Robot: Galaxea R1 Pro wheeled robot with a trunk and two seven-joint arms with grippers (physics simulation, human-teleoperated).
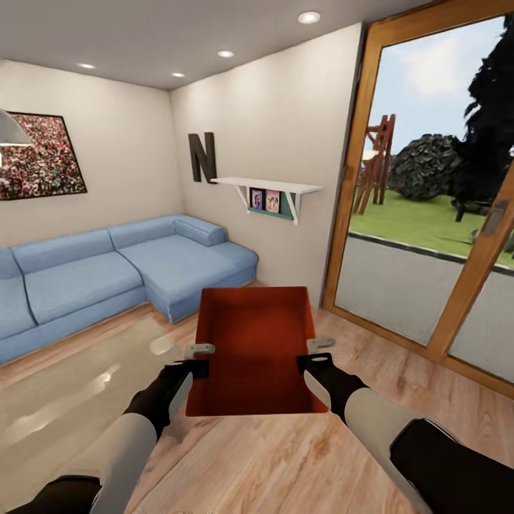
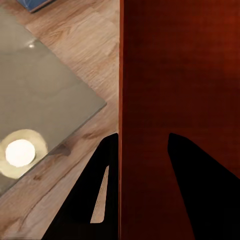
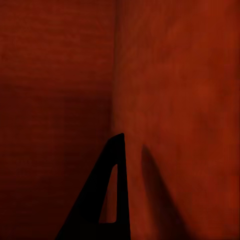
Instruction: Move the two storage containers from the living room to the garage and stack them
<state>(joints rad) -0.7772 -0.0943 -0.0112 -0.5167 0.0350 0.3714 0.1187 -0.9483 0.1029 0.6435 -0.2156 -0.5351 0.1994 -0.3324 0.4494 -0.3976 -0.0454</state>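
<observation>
Your left gripper (image 1: 200,359) and right gripper (image 1: 311,353) each pinch a side wall of the orange-red storage container (image 1: 255,346), carried between them above the wood-plank flooring (image 1: 285,457). Beyond lie the grey coffee table (image 1: 64,392) and blue sofa (image 1: 107,275).

white forearms — black wrists, tools

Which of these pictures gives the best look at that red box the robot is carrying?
The head view: the whole storage container shows, open top and all, with the left hand and right hand on its side walls. Each wrist view catches a close stretch of red wall.
</observation>
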